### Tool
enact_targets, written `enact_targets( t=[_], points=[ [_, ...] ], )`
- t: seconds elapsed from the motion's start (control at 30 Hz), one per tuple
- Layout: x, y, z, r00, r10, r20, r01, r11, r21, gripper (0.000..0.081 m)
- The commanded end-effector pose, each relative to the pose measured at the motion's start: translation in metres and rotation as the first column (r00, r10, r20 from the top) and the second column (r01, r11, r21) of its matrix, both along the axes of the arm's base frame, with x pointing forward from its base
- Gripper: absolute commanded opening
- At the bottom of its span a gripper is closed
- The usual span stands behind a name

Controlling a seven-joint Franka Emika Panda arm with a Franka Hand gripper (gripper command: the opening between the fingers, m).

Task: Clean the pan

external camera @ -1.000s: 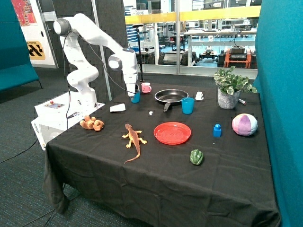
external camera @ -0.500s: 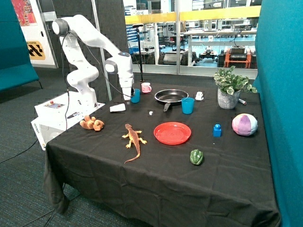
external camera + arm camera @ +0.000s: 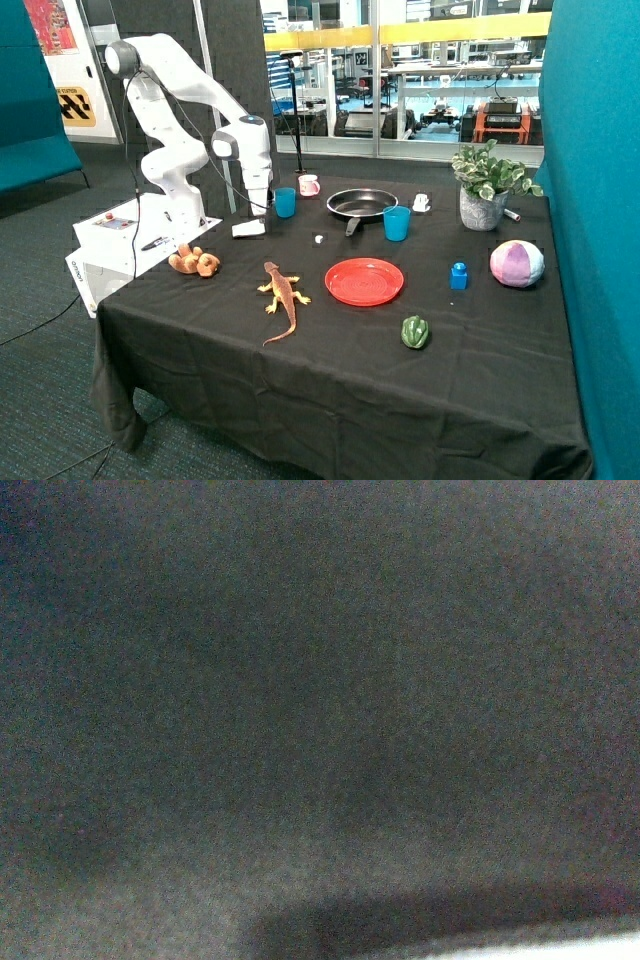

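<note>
While wrist view shows dark cloth, gripper [image 3: 256, 213] above white pad [image 3: 249, 229], pan [image 3: 361, 204] apart.

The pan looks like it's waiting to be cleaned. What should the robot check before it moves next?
1. Pan within sight and uncovered: ok.
2. Claw above the white pad near the table edge: ok.
3. Claw open or shut: cannot tell.
4. Claw holding a cleaning thing: no.
5. Blue cup standing between claw and pan: not ok, it could get bumped.
6. Wrist view useful: not ok, it shows mostly dark cloth.
</note>
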State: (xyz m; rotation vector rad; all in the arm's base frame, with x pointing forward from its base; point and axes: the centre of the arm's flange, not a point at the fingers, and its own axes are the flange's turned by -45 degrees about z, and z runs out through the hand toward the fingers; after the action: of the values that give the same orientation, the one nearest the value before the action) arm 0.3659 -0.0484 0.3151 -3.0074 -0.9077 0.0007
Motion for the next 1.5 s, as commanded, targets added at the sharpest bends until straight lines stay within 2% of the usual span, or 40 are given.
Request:
enact_targets(
  t=[0.0, 0.37, 0.73, 1.1, 1.47],
  points=[
    [-0.011, -0.002, -0.006, 1.000, 0.004, 0.0005, -0.004, 1.000, -0.0001, 0.0703],
    [-0.018, 0.001, -0.015, 1.000, -0.001, 0.0005, 0.001, 1.000, -0.0001, 0.0699],
    [-0.027, -0.010, -0.021, 1.000, -0.023, 0.0005, 0.023, 1.000, -0.0001, 0.0704],
    [-0.015, -0.019, -0.025, 0.999, -0.042, 0.0005, 0.042, 0.999, -0.0001, 0.0697],
    [-0.022, -0.023, -0.036, 0.999, -0.042, 0.0005, 0.042, 0.999, -0.0001, 0.0702]
  ],
)
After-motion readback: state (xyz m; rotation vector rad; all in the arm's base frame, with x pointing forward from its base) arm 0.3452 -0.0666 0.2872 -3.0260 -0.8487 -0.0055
